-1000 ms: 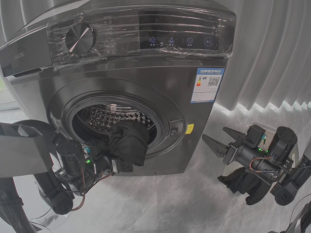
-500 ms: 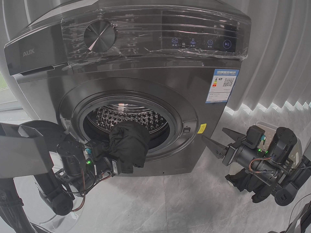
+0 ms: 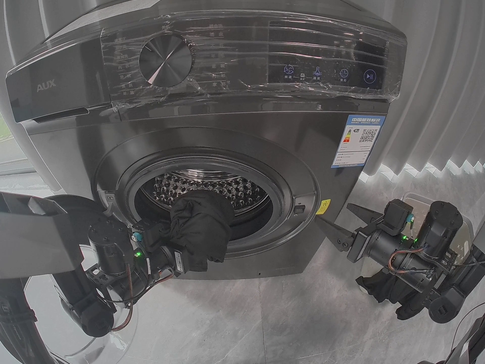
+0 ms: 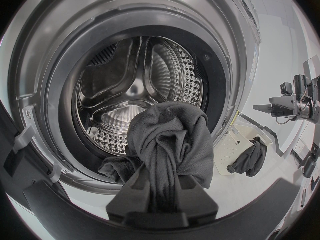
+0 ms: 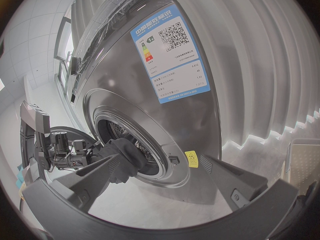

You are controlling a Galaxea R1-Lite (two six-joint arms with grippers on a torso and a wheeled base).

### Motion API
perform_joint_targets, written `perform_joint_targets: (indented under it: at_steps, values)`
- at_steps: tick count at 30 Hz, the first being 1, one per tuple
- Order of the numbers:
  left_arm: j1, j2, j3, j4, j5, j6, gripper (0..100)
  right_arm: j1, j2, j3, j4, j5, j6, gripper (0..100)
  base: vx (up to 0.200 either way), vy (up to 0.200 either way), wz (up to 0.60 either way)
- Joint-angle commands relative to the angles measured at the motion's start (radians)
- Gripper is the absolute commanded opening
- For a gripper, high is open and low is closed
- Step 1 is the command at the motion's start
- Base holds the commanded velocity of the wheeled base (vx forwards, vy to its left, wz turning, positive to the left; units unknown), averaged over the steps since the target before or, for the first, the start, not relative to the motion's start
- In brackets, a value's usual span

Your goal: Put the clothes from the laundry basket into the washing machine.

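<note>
Currently: my left claw (image 4: 161, 176), clamped on the bunched dark garment (image 4: 170, 137), at the washing machine (image 4: 238, 60) mouth's lower lip; drum (image 4: 133, 90) lies straight ahead. My right claw (image 3: 333, 213), spread wide, empty, hangs near the laundry basket (image 4: 230, 147).

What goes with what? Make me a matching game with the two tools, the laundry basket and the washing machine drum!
Things:
1. left tool
2. right tool
3. laundry basket
4. drum

States:
A. shiny metal with lots of holes
B. open, holding nothing
C. white, with dark clothes hanging over its edge
D. shut on the black garment

Pairs: 1-D, 2-B, 3-C, 4-A
</note>
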Motion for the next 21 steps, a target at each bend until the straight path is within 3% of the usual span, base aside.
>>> perform_joint_targets:
  at_steps: [1, 8, 12, 13, 16, 17, 21]
  values:
    - [0.0, 0.002, 0.001, -0.002, 0.0, 0.0, 0, 0.0, 0.003, 0.002, -0.001, 0.0, 0.0, 100, 0.0, 0.0, 0.0]
    - [0.005, 0.009, 0.002, -0.001, 0.005, 0.004, 0, 0.002, 0.004, 0.068, -0.001, 0.003, -0.002, 100, 0.0, 0.0, 0.0]
    - [0.008, 0.011, -0.01, -0.001, 0.045, 0.012, 0, 0.011, 0.003, 0.135, -0.001, 0.005, -0.012, 100, 0.0, 0.0, 0.0]
    - [0.003, 0.015, -0.027, -0.001, 0.056, 0.033, 0, 0.016, 0.004, 0.154, -0.001, 0.005, -0.016, 100, 0.0, 0.0, 0.0]
    - [-0.004, 0.052, -0.076, 0.002, 0.059, 0.049, 0, 0.023, 0.021, 0.181, -0.001, 0.006, -0.017, 100, 0.0, 0.0, 0.0]
    - [-0.007, 0.06, -0.082, 0.002, 0.059, 0.047, 0, 0.025, 0.024, 0.183, -0.001, 0.006, -0.017, 100, 0.0, 0.0, 0.0]
    - [-0.03, 0.127, -0.188, 0.002, 0.057, -0.025, 0, 0.034, 0.035, 0.187, -0.001, 0.006, -0.019, 100, 0.0, 0.0, 0.0]
